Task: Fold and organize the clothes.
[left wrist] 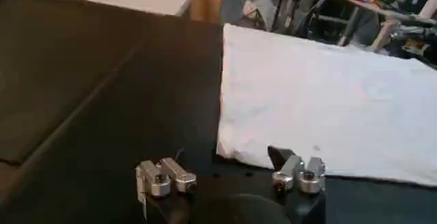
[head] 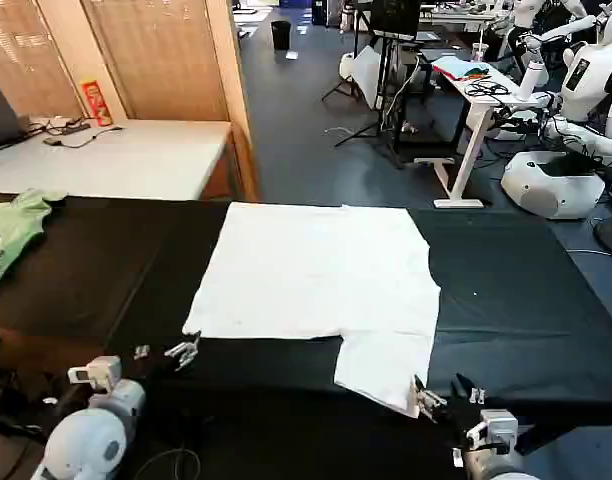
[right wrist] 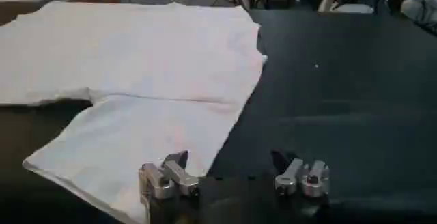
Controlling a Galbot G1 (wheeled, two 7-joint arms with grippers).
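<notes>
The clothes, one white T-shirt [head: 316,265], lie spread flat on the black table [head: 516,300], with one sleeve [head: 386,365] reaching toward the near edge. My left gripper [head: 164,352] hovers open just in front of the shirt's near left corner [left wrist: 225,149], which sits ahead of the gap between the fingers [left wrist: 167,176]. My right gripper [head: 451,397] is open at the sleeve's near right corner. In the right wrist view the sleeve's edge [right wrist: 205,157] runs up to one fingertip while the other stands over bare black table. Neither gripper [left wrist: 231,176] [right wrist: 233,176] holds cloth.
A light green garment [head: 11,228] lies at the table's far left. A pale table [head: 116,155] with cables stands behind on the left. White robots [head: 576,100] and a white desk [head: 476,90] stand beyond the right rear. Bare black tabletop stretches right of the shirt.
</notes>
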